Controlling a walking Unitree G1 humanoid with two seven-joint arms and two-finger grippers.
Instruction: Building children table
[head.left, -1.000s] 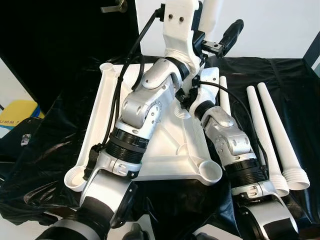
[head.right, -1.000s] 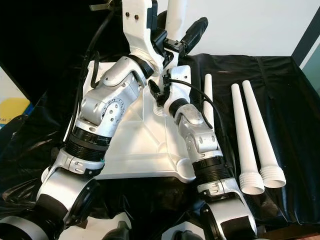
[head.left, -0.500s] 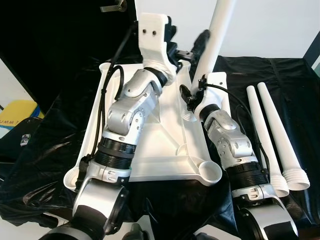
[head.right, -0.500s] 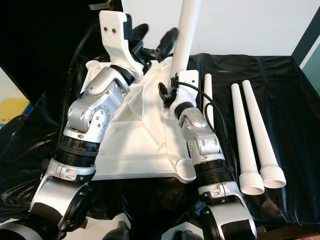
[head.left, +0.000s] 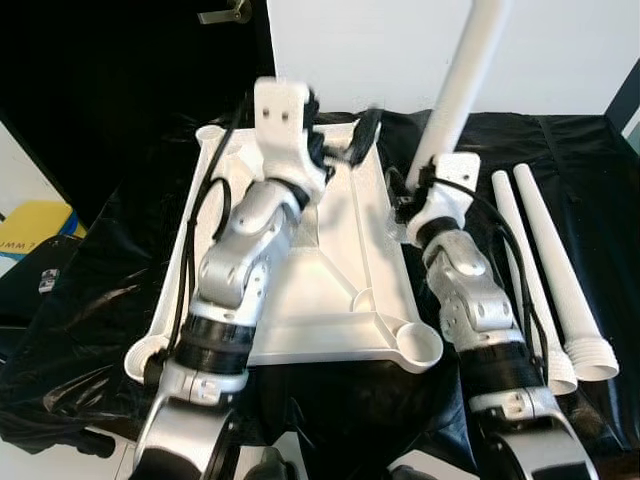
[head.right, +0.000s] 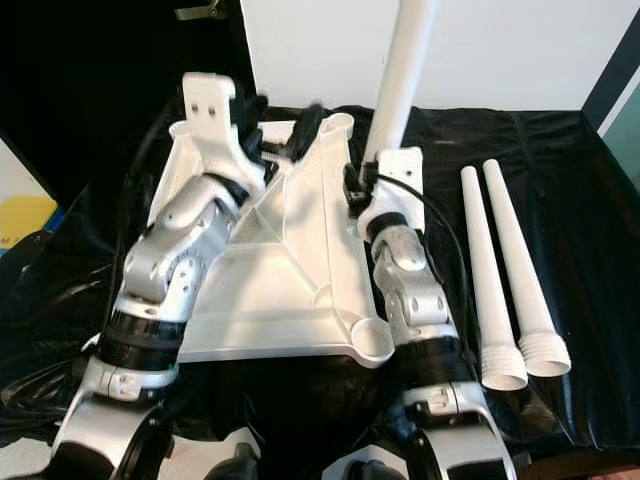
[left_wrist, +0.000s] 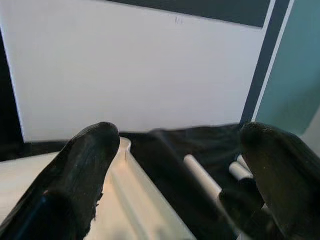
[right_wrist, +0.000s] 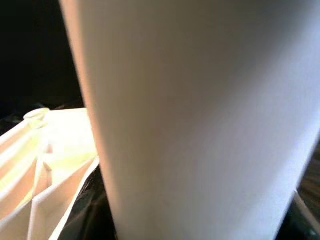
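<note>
Upturned white tabletop (head.left: 340, 290) flat on the black sheet (head.left: 100, 290), ribs and corner sockets facing up. Right gripper (head.left: 418, 180) clamped low on a tapered table leg (head.left: 462, 80), held steeply tilted just beside the tabletop's far right edge, narrow end up and leaning away from the tabletop. Left gripper (left_wrist: 182, 145) over the tabletop's far edge, fingers spread wide with nothing between them. Three spare legs (head.left: 560, 270) lying side by side to the right of the tabletop.

Likely troubles: thick end missing its socket because of the tilt, then jamming on the rim or nudging the tabletop across the slippery sheet; leg twisting in a grip taken so near one end; no steadying yet from the spread left fingers.

From the head views: whole layout, leg angle, spare legs, though the left gripper smeared by blur. From the left wrist view: sharp proof of the fingers' gap. From the right wrist view: leg pressed close to the lens, plus a small ring socket (right_wrist: 37, 116) on the tabletop beyond.
</note>
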